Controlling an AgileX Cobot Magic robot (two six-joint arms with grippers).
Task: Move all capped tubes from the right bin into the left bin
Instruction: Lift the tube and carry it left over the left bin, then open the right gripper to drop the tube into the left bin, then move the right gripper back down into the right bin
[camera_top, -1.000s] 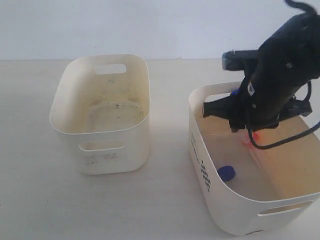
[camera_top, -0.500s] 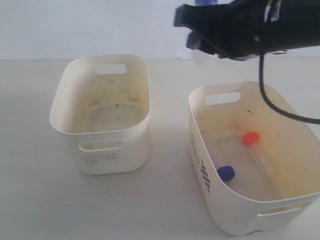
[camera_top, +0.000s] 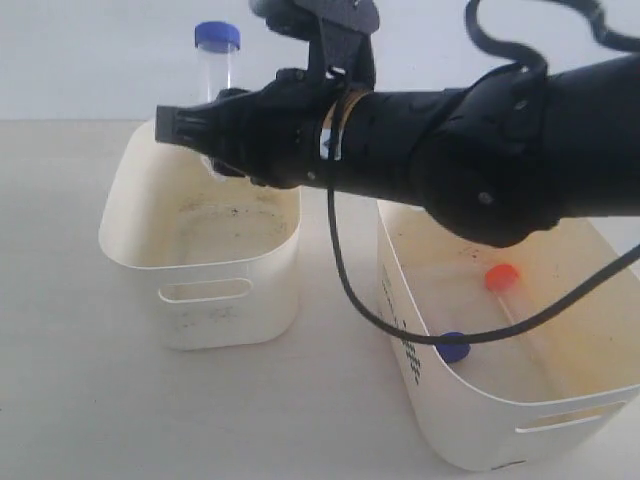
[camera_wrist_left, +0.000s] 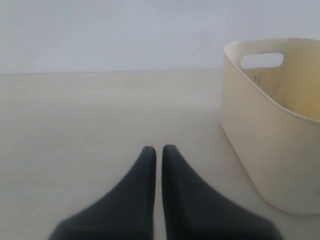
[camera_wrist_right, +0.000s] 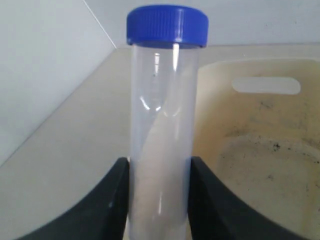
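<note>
Right bin (camera_top: 470, 430): two capped tubes to go, blue-capped one (camera_top: 453, 346) by the printed wall, orange-capped one (camera_top: 501, 277) behind | left bin (camera_top: 230, 325): only dark specks, nothing delivered | right gripper (camera_wrist_right: 160, 172) clamps a third tube (camera_top: 214, 60) upright, seemingly above the left bin's far rim | left gripper (camera_wrist_left: 157, 150) pinched together, empty.

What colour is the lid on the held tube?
The lid is blue; right wrist view shows it best.

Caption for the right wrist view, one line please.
Right tool grips an upright clear plastic tube with a blue screw cap, near the dark-specked cream plastic bin.
</note>
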